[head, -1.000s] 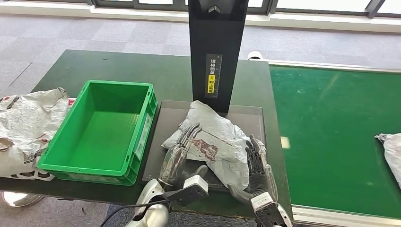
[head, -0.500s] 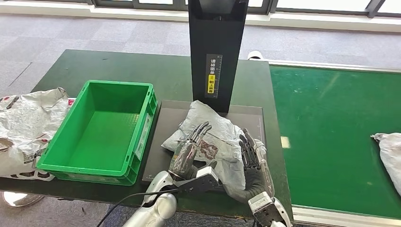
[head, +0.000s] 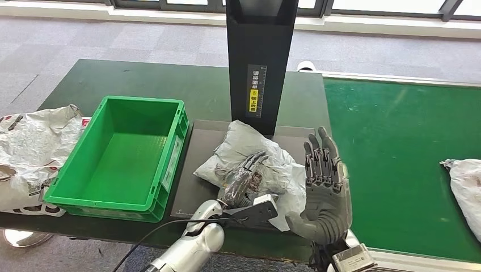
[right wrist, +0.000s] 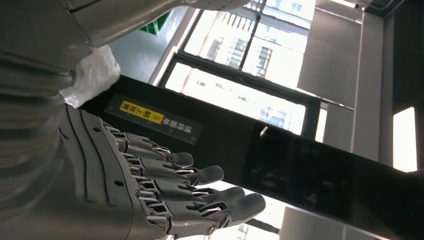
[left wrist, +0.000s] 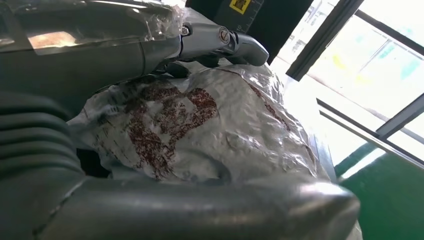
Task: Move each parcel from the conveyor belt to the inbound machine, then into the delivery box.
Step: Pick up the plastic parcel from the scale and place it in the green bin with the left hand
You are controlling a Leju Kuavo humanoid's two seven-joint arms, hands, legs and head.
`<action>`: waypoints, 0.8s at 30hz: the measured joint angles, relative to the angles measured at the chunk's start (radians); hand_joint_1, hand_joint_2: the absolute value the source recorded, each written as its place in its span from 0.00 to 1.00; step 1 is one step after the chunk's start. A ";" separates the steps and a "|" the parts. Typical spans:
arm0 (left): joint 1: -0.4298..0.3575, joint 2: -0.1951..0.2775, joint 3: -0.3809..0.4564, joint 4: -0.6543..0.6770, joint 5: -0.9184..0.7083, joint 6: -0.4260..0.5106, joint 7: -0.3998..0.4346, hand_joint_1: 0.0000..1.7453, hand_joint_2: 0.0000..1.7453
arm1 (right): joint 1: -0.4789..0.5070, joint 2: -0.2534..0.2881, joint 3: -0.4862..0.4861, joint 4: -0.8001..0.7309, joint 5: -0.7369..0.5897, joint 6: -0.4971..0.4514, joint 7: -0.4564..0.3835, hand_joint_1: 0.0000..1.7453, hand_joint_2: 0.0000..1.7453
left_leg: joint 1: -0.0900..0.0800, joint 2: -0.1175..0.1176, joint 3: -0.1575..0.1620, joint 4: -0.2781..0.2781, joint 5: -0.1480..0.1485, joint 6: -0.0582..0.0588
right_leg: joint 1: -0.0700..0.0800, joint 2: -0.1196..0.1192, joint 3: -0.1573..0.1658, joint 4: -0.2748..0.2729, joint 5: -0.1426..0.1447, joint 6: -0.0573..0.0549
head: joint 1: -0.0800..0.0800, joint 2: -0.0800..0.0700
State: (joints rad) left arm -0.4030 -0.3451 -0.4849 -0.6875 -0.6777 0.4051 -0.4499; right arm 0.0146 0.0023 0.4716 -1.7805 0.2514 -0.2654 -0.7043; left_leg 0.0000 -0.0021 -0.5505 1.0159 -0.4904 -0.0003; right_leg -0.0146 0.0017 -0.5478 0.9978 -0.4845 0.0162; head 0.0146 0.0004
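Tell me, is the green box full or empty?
Empty. The green box shows its bare green floor, with no parcel inside. One grey parcel lies beside it on the dark tray.

**Right hand lifts off the parcel; left hand closes on it**

The right hand (head: 321,190) is no longer pressed against the grey parcel (head: 249,156) on the inbound machine's dark plate (head: 193,170). A second ago it lay against the parcel's near right edge; now it stands raised beside that edge, clear of the parcel, fingers pointing straight up, holding nothing. The left hand (head: 241,181) has pushed further onto the parcel, its fingers now bent down into the wrapping over the red print. On the conveyor belt (head: 397,147), the second parcel (head: 465,184) has travelled a little nearer the plate.
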 joint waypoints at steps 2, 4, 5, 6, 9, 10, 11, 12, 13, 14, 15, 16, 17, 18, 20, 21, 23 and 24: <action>-0.020 -0.006 -0.034 0.037 0.058 0.021 0.001 0.00 1.00 | -0.003 0.000 0.016 -0.015 0.021 -0.031 0.000 0.00 1.00 | 0.000 0.000 0.000 0.000 0.000 0.000 | 0.000 0.000 0.000 0.000 0.000 0.000 | 0.000 0.000; -0.036 -0.012 -0.077 0.069 0.129 0.051 -0.003 0.00 1.00 | -0.003 0.000 0.036 -0.030 0.045 -0.054 0.000 0.00 1.00 | 0.000 0.000 0.000 0.000 0.000 0.000 | 0.000 0.000 0.000 0.000 0.000 0.000 | 0.000 0.000; -0.044 -0.013 -0.100 0.083 0.171 0.062 -0.006 0.00 1.00 | -0.002 0.000 0.044 -0.040 0.057 -0.055 0.000 0.00 1.00 | 0.000 0.000 0.000 0.000 0.000 0.000 | 0.000 0.000 0.000 0.000 0.000 0.000 | 0.000 0.000; -0.052 -0.015 -0.123 0.097 0.214 0.069 -0.011 0.00 1.00 | 0.001 0.000 0.052 -0.051 0.067 -0.050 0.000 0.00 1.00 | 0.000 0.000 0.000 0.000 0.000 0.000 | 0.000 0.000 0.000 0.000 0.000 0.000 | 0.000 0.000; -0.068 -0.017 -0.185 0.132 0.324 0.076 -0.032 0.16 1.00 | 0.015 0.002 0.061 -0.087 0.078 -0.004 0.000 0.00 1.00 | 0.000 0.000 0.000 0.000 0.000 0.000 | 0.000 0.000 0.000 0.000 0.000 0.000 | 0.000 0.000; -0.070 -0.017 -0.201 0.141 0.350 0.076 -0.040 0.41 1.00 | 0.021 0.004 0.061 -0.099 0.078 0.017 0.000 0.00 1.00 | 0.000 0.000 0.000 0.000 0.000 0.000 | 0.000 0.000 0.000 0.000 0.000 0.000 | 0.000 0.000; -0.072 -0.018 -0.216 0.148 0.372 0.074 -0.045 0.66 1.00 | 0.025 0.005 0.061 -0.111 0.076 0.038 0.000 0.00 1.00 | 0.000 0.000 0.000 0.000 0.000 0.000 | 0.000 0.000 0.000 0.000 0.000 0.000 | 0.000 0.000; -0.073 -0.018 -0.231 0.155 0.390 0.075 -0.048 0.91 1.00 | 0.030 0.007 0.061 -0.122 0.075 0.059 0.000 0.00 1.00 | 0.000 0.000 0.000 0.000 0.000 0.000 | 0.000 0.000 0.000 0.000 0.000 0.000 | 0.000 0.000; -0.074 -0.018 -0.246 0.161 0.408 0.078 -0.050 1.00 1.00 | 0.034 0.010 0.060 -0.133 0.073 0.081 0.000 0.00 1.00 | 0.000 0.000 0.000 0.000 0.000 0.000 | 0.000 0.000 0.000 0.000 0.000 0.000 | 0.000 0.000; -0.075 -0.018 -0.262 0.166 0.426 0.084 -0.050 1.00 1.00 | 0.038 0.014 0.058 -0.144 0.073 0.101 0.001 0.00 1.00 | 0.000 0.000 0.000 0.000 0.000 0.000 | 0.000 0.000 0.000 0.000 0.000 0.000 | 0.000 0.000; -0.077 -0.018 -0.278 0.171 0.444 0.092 -0.052 1.00 1.00 | 0.042 0.018 0.054 -0.153 0.073 0.118 0.001 0.00 1.00 | 0.000 0.000 0.000 0.000 0.000 0.000 | 0.000 0.000 0.000 0.000 0.000 0.000 | 0.000 0.000; -0.078 -0.018 -0.290 0.176 0.462 0.099 -0.054 1.00 1.00 | 0.046 0.023 0.050 -0.162 0.074 0.131 0.001 0.00 1.00 | 0.000 0.000 0.000 0.000 0.000 0.000 | 0.000 0.000 0.000 0.000 0.000 0.000 | 0.000 0.000; -0.080 -0.019 -0.299 0.181 0.477 0.104 -0.058 1.00 1.00 | 0.050 0.028 0.046 -0.169 0.076 0.141 0.001 0.00 1.00 | 0.000 0.000 0.000 0.000 0.000 0.000 | 0.000 0.000 0.000 0.000 0.000 0.000 | 0.000 0.000; -0.081 -0.019 -0.305 0.185 0.490 0.106 -0.063 1.00 1.00 | 0.054 0.033 0.042 -0.176 0.079 0.149 0.002 0.00 1.00 | 0.000 0.000 0.000 0.000 0.000 0.000 | 0.000 0.000 0.000 0.000 0.000 0.000 | 0.000 0.000; -0.085 -0.019 -0.313 0.193 0.511 0.107 -0.072 1.00 1.00 | 0.062 0.043 0.033 -0.188 0.084 0.162 0.002 0.00 1.00 | 0.000 0.000 0.000 0.000 0.000 0.000 | 0.000 0.000 0.000 0.000 0.000 0.000 | 0.000 0.000; -0.087 -0.019 -0.315 0.198 0.517 0.107 -0.076 1.00 1.00 | 0.066 0.047 0.029 -0.194 0.084 0.170 0.002 0.00 1.00 | 0.000 0.000 0.000 0.000 0.000 0.000 | 0.000 0.000 0.000 0.000 0.000 0.000 | 0.000 0.000; -0.090 -0.019 -0.318 0.208 0.522 0.110 -0.080 1.00 1.00 | 0.074 0.053 0.021 -0.205 0.082 0.185 0.003 0.00 1.00 | 0.000 0.000 0.000 0.000 0.000 0.000 | 0.000 0.000 0.000 0.000 0.000 0.000 | 0.000 0.000; -0.091 -0.019 -0.318 0.212 0.523 0.111 -0.081 1.00 1.00 | 0.077 0.055 0.017 -0.209 0.080 0.192 0.003 0.00 1.00 | 0.000 0.000 0.000 0.000 0.000 0.000 | 0.000 0.000 0.000 0.000 0.000 0.000 | 0.000 0.000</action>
State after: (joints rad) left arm -0.4944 -0.3646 -0.8026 -0.4751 -0.1548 0.5165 -0.5305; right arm 0.0912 0.0576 0.4887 -1.9894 0.3314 -0.0736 -0.7015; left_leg 0.0001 -0.0022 -0.5504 1.0158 -0.4904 -0.0003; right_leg -0.0146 0.0015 -0.5475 0.9978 -0.4845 0.0162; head 0.0146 0.0004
